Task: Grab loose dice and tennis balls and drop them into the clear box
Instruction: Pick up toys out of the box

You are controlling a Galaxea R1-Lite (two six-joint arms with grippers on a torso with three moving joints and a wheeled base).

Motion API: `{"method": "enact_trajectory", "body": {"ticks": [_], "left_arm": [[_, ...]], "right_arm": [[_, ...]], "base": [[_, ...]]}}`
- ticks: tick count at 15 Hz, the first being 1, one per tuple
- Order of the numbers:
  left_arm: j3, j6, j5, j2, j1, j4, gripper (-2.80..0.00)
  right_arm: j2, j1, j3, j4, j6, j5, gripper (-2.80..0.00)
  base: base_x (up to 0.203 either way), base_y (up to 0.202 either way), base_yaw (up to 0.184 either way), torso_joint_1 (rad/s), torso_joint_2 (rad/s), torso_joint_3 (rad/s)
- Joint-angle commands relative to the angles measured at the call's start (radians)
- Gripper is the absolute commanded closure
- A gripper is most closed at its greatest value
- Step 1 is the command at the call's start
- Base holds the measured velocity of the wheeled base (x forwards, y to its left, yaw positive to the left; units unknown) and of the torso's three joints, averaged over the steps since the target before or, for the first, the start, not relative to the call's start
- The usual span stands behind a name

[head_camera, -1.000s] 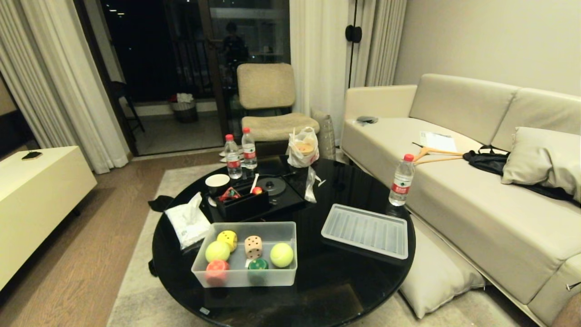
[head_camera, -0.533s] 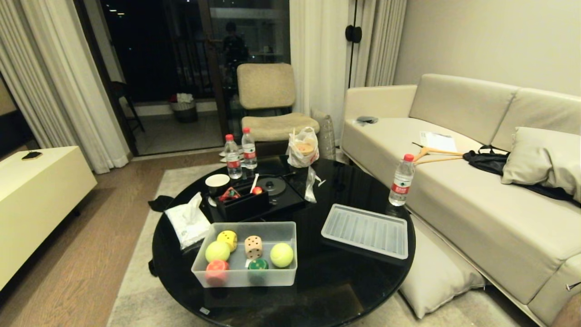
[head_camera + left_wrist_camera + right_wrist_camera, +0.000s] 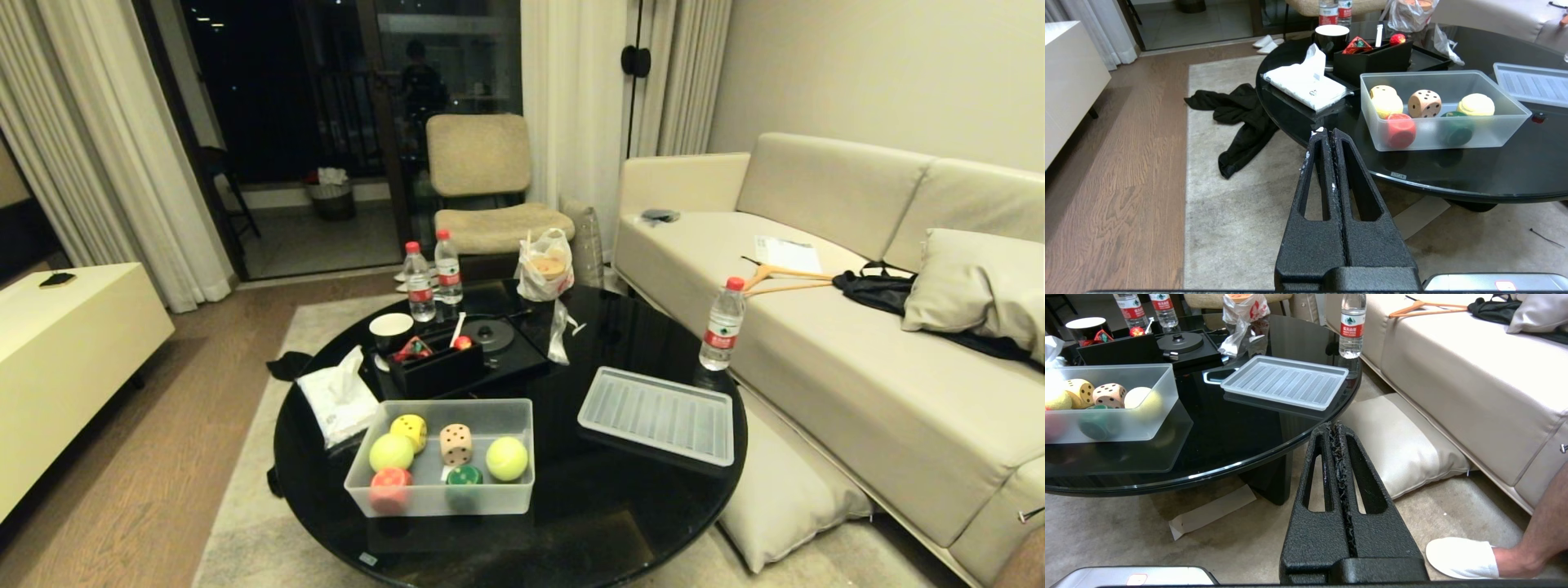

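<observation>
- The clear box [image 3: 439, 494] sits open near the front edge of the round black table [image 3: 620, 506], its ribbed lid [image 3: 657, 415] lying apart to the right.
- Inside the box lie the tan dice [image 3: 455, 443] in the middle and two tennis balls, one at the left [image 3: 391, 451] and one at the right [image 3: 506, 458].
- A yellow spotted piece [image 3: 411, 428], a red one [image 3: 390, 482] and a green one [image 3: 464, 476] share the box with them.
- No loose dice or tennis ball shows on the table, the rug or the sofa [image 3: 857, 384], so the collecting looks finished; at most the lid is left to fit.
- The left gripper [image 3: 1327, 131] hangs off the table's near edge over the rug, fingers pressed together and empty.
- The right gripper [image 3: 1336, 425] is likewise pressed together and empty, low beside the table on the sofa side.
- Neither arm shows in the head view; both look parked.
- A person's slippered foot [image 3: 1461, 557] stands on the carpet near the right gripper.
</observation>
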Motion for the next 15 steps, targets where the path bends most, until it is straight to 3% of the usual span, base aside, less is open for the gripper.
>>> {"method": "enact_trajectory", "body": {"ticks": [1, 15], "left_arm": [[0.002, 0.000, 0.000, 0.002, 0.000, 0.000, 0.00], [0.002, 0.000, 0.000, 0.002, 0.000, 0.000, 0.00]], "right_arm": [[0.001, 0.000, 0.002, 0.000, 0.000, -0.001, 0.00], [0.001, 0.000, 0.002, -0.002, -0.006, 0.001, 0.00]], "base": [[0.000, 0.000, 0.000, 0.000, 0.00, 0.000], [0.000, 0.000, 0.000, 0.000, 0.00, 0.000]]}}
